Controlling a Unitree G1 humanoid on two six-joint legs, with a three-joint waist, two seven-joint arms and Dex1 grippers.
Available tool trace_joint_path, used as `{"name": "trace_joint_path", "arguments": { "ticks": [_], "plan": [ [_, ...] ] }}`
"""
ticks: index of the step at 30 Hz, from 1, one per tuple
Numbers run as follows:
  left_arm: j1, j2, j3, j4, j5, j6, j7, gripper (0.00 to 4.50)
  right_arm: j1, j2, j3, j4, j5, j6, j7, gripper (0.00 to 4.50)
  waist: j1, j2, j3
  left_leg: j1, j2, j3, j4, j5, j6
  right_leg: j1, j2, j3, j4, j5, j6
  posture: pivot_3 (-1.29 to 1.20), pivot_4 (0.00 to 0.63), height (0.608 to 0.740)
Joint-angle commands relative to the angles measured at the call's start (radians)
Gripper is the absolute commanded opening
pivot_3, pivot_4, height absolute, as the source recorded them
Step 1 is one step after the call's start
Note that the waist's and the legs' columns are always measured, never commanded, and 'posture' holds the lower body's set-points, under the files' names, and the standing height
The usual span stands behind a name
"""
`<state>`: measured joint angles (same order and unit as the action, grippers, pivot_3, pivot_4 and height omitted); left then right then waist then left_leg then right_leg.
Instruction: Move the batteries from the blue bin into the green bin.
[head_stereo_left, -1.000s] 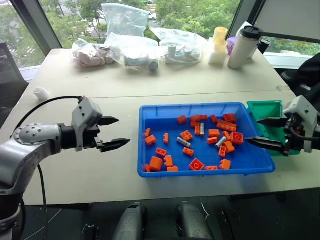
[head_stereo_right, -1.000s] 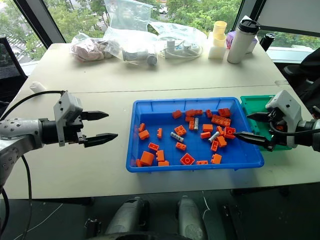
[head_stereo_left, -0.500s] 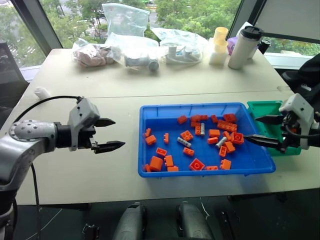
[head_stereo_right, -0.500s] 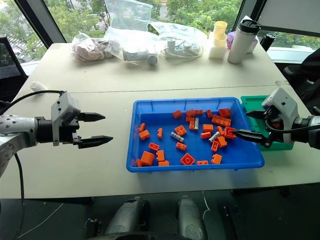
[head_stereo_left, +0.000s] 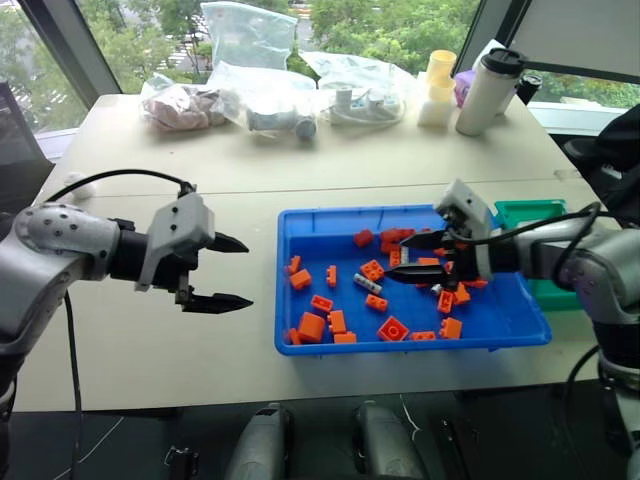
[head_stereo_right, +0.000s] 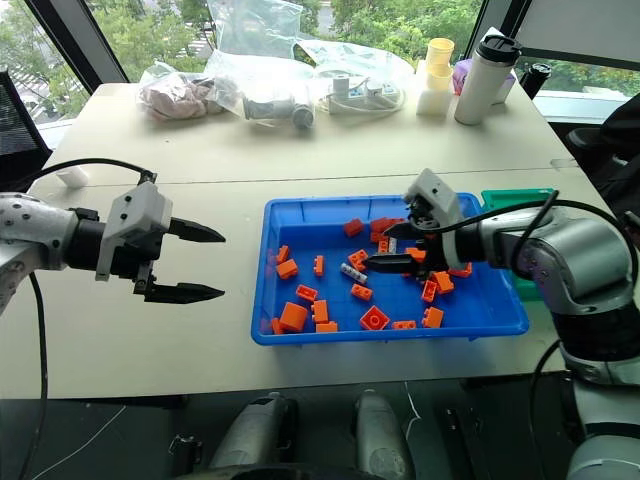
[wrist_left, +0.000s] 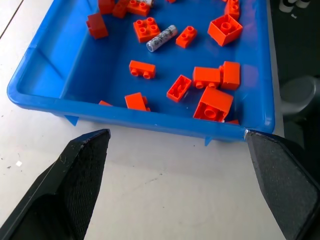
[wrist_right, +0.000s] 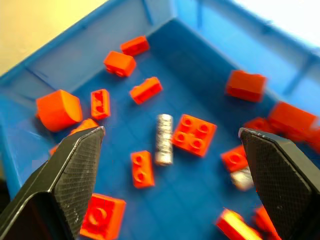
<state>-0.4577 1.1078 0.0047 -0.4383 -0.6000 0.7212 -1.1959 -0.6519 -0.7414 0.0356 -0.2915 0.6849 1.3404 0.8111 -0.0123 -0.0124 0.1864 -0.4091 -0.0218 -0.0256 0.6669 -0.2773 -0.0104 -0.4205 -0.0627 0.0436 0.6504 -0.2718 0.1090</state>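
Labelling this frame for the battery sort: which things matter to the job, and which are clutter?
Job: batteries among orange bricks in the blue bin; green bin; open right gripper over the blue bin.

Clutter: plastic bags, white tumbler, yellow cups, table.

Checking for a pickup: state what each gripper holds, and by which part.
Nothing is held. The right gripper hangs open over the bright blue plastic tray; the left gripper is open beside it.

So I count one blue bin (head_stereo_left: 300, 220), one green bin (head_stereo_left: 528, 212), three batteries (head_stereo_left: 367, 284) and roughly twenty orange bricks (head_stereo_left: 311, 327) in front of me.
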Motion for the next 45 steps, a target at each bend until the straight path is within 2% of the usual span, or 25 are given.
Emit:
{"name": "trace_joint_path", "arguments": {
  "ticks": [1, 2, 4, 5, 7, 16, 27, 37, 45],
  "plan": [
    [-0.008, -0.013, 0.039, -0.061, -0.027, 0.024, 0.041, 4.5, -0.042, 0.08, -0.061, -0.066, 0.037, 0.201, -0.116, 4.46, 0.005, 0.0, 0.0, -0.003, -0.001, 0.0, 0.0, 0.0, -0.001, -0.003, -0.001, 0.0, 0.002, 0.0, 0.0, 0.0, 0.15, 0.74],
    [0.002, -0.019, 0.043, -0.074, -0.034, 0.033, 0.051, 4.5, -0.038, 0.088, -0.062, -0.085, 0.036, 0.217, -0.133, 4.46, 0.006, 0.0, 0.0, -0.003, -0.001, 0.0, 0.0, 0.0, -0.001, -0.004, -0.001, 0.0, 0.002, 0.0, 0.0, 0.0, 0.15, 0.74],
    [0.02, -0.031, 0.047, -0.093, -0.046, 0.046, 0.071, 4.5, -0.017, 0.079, -0.039, -0.13, 0.036, 0.224, -0.152, 3.95, 0.004, 0.0, 0.0, -0.004, -0.002, -0.001, 0.0, 0.0, 0.0, -0.005, -0.001, 0.0, 0.001, 0.0, 0.0, 0.0, 0.15, 0.74],
    [0.028, -0.036, 0.049, -0.096, -0.048, 0.05, 0.079, 4.5, -0.003, 0.075, -0.026, -0.149, 0.035, 0.226, -0.162, 3.64, 0.002, 0.0, 0.0, -0.004, -0.002, 0.0, 0.0, 0.0, 0.0, -0.005, -0.001, 0.0, 0.001, 0.0, 0.0, 0.0, 0.15, 0.74],
    [0.036, -0.042, 0.051, -0.098, -0.049, 0.052, 0.089, 4.5, 0.013, 0.074, -0.014, -0.17, 0.034, 0.232, -0.177, 2.71, -0.001, 0.0, 0.0, -0.004, -0.002, 0.0, 0.0, 0.0, 0.0, -0.005, -0.001, -0.001, 0.001, 0.0, 0.0, 0.0, 0.15, 0.74],
    [0.058, -0.076, 0.029, -0.089, -0.033, 0.037, 0.126, 4.5, 0.073, 0.072, 0.1, -0.166, -0.056, 0.125, -0.265, 2.71, -0.005, 0.0, 0.0, -0.003, -0.001, 0.0, 0.0, 0.0, 0.0, -0.005, 0.001, -0.001, 0.003, 0.0, 0.0, 0.0, 0.15, 0.74],
    [0.056, -0.095, 0.017, -0.09, -0.022, 0.035, 0.136, 4.5, 0.057, 0.099, 0.126, -0.125, -0.104, 0.059, -0.284, 2.71, -0.004, 0.0, 0.0, -0.002, -0.002, 0.0, 0.0, 0.0, 0.0, -0.005, 0.002, -0.001, 0.003, 0.0, 0.0, 0.0, 0.15, 0.74],
    [0.05, -0.116, 0.003, -0.094, -0.022, 0.044, 0.144, 4.5, 0.041, 0.007, 0.223, -0.173, -0.167, -0.178, -0.154, 2.71, -0.004, 0.0, 0.0, -0.002, -0.002, 0.0, 0.0, 0.0, 0.0, -0.005, 0.002, -0.001, 0.003, 0.0, 0.0, 0.0, 0.15, 0.74],
    [0.042, -0.123, -0.003, -0.091, -0.02, 0.043, 0.149, 4.5, 0.051, -0.016, 0.338, -0.069, -0.298, -0.355, -0.092, 2.71, -0.004, 0.0, 0.0, -0.002, -0.001, 0.0, 0.0, 0.0, 0.0, -0.005, 0.002, -0.001, 0.003, 0.0, 0.0, 0.0, 0.15, 0.74]
  ]
}}
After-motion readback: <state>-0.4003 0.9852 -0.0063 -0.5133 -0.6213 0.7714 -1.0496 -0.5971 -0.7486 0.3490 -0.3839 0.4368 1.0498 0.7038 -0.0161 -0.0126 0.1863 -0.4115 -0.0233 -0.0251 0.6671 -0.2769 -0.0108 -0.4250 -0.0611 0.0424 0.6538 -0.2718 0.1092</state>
